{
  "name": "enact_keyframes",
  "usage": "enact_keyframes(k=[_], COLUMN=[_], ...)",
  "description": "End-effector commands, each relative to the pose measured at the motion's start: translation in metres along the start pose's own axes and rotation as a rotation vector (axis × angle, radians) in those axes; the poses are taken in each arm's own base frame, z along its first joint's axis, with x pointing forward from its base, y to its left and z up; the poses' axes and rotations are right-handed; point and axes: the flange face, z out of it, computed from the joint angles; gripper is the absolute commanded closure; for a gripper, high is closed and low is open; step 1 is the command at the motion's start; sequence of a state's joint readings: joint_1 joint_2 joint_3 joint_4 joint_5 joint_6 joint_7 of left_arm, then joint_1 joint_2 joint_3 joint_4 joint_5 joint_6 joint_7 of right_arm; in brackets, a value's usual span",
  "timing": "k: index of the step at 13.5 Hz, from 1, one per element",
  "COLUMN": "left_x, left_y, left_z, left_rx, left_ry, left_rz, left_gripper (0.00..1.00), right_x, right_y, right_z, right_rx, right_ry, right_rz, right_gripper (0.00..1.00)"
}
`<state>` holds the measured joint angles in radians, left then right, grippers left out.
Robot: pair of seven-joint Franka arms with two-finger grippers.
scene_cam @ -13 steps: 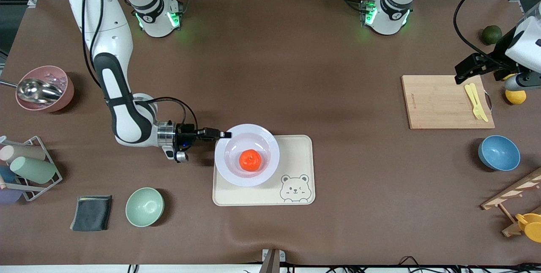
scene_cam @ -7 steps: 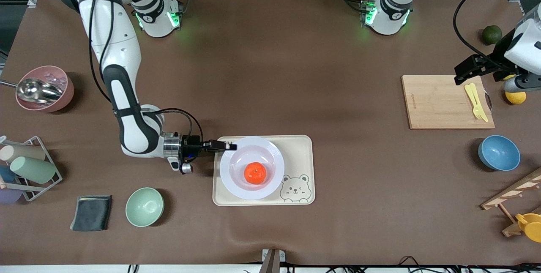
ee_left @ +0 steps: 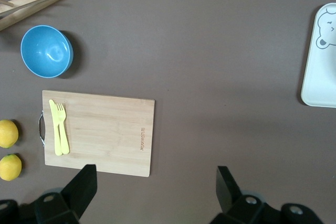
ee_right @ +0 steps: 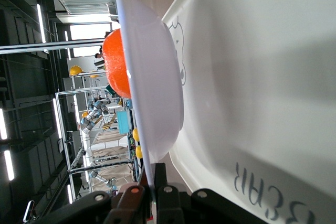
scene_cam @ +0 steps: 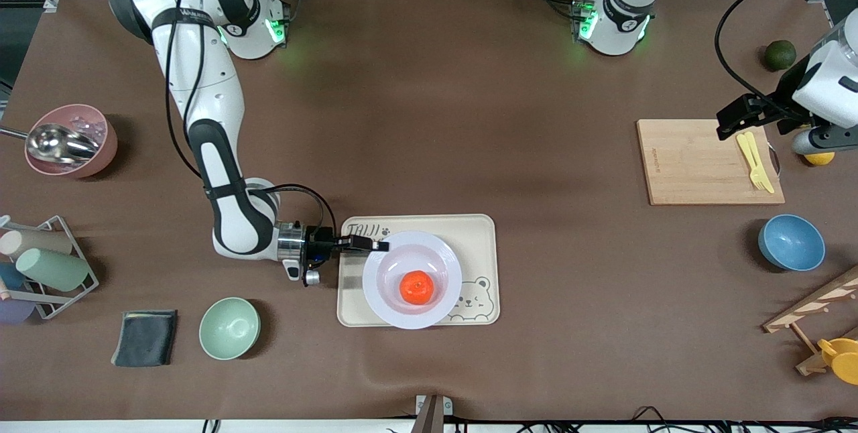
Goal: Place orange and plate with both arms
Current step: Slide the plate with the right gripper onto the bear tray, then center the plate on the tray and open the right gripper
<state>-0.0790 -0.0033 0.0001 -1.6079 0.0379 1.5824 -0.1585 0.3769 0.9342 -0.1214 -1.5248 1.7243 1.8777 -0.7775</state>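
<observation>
The right gripper point(scene_cam: 375, 244) has its jaws clamped on the rim of the plate point(scene_cam: 412, 280), holding it just above the tray point(scene_cam: 479, 232), clear of it in the right wrist view. The orange point(scene_cam: 416, 287) sits in the plate's centre. The left gripper point(scene_cam: 730, 120) waits over the cutting board point(scene_cam: 697, 165), jaws spread wide and empty.

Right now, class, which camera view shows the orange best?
The front view: the whole orange shows from above, sitting in the plate that the right gripper holds by its rim. The right wrist view shows only its side above the rim. The left wrist view misses it.
</observation>
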Motion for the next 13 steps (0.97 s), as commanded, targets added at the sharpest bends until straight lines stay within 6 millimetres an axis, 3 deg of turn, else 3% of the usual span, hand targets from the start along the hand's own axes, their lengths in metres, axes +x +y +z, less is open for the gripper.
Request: enact_keyframes(k=[1,5,13], left_x=[-0.002,-0.001,0.000], left_y=[0.000,0.001,0.001], left_z=[-0.001,0.000,0.000], left_rx=[0.003,0.003,0.002], left_ry=[0.012,0.011,0.017], left_rz=[-0.014,-0.011,-0.012], left_gripper=[0.00,0.00,0.00], right_x=[0.005,0.001,-0.006], right_y=[0.002,0.017,0.022], right_z=[0.007,0.011,0.023], right_rx=[0.024,0.012,0.004], right_ry=[0.011,0.006,-0.015], right_rz=[0.012,0.018,0.003], right_gripper=[1.00,1.00,1.00])
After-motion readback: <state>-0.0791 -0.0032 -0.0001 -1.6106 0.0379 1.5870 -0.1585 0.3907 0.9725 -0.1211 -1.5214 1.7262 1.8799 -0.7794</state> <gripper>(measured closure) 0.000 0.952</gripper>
